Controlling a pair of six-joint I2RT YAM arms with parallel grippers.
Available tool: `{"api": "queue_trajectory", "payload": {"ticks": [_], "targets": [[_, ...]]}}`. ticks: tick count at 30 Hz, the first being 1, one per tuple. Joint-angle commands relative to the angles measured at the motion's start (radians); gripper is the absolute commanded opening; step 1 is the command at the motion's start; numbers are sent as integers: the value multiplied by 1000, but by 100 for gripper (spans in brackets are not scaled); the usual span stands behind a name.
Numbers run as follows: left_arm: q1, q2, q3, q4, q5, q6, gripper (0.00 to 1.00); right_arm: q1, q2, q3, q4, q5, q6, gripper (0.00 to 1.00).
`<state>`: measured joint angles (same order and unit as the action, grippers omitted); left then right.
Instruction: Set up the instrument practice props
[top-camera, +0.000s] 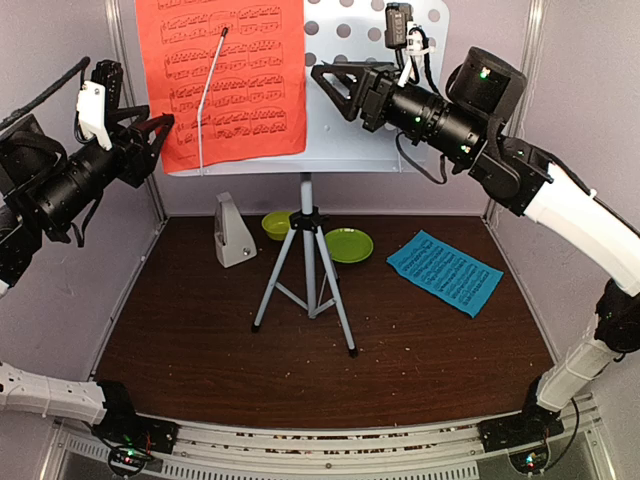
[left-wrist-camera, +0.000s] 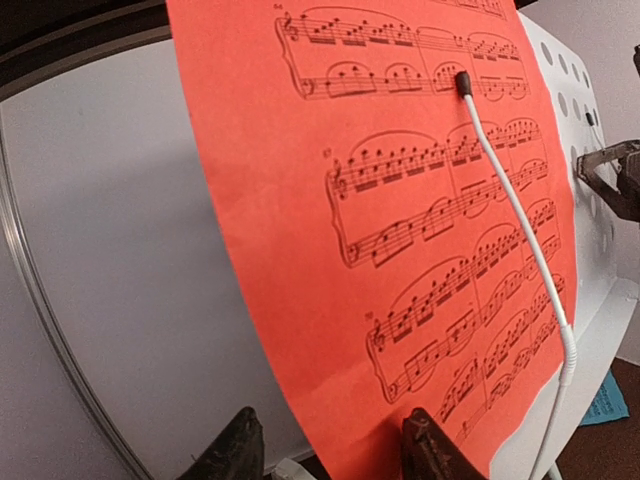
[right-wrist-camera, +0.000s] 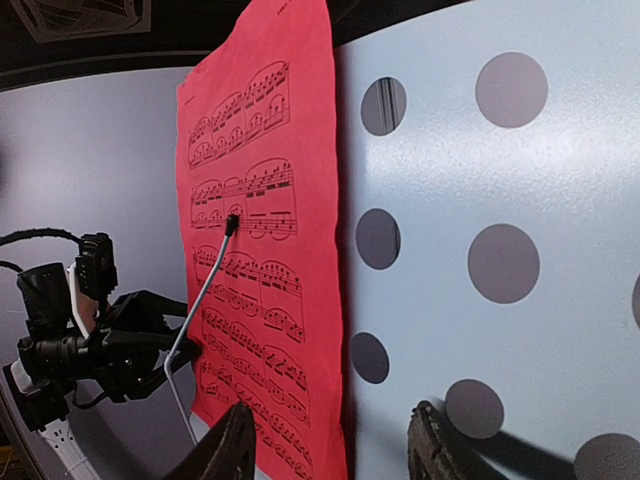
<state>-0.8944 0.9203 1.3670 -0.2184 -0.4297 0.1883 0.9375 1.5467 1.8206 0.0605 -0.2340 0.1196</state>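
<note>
Just beside the left fingers (left-wrist-camera: 235, 455) hangs the red sheet (left-wrist-camera: 400, 250).

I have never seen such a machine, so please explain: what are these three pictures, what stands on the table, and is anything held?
These are two robot arms, each ending in a two-finger claw. One picture looks down from above; the other two come from cameras on the wrists. On the table a tripod carries a pale music stand with a red sheet. A blue sheet, metronome, green bowl and plate lie nearby. The left claw and right claw stand open at the stand's sides, gripping nothing.
</note>
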Motion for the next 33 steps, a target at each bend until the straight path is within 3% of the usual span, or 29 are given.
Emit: {"api": "queue_trajectory", "payload": {"ticks": [1,21,33], "targets": [[9,10,45,55,35,-7,49,17,41,80,-9,35,28,52],[11,48,64,70,82,20,42,49,178,284,-93,129,20,38],[14,51,64,86,81,27,41,53,150,230,-88,143,20,0]]}}
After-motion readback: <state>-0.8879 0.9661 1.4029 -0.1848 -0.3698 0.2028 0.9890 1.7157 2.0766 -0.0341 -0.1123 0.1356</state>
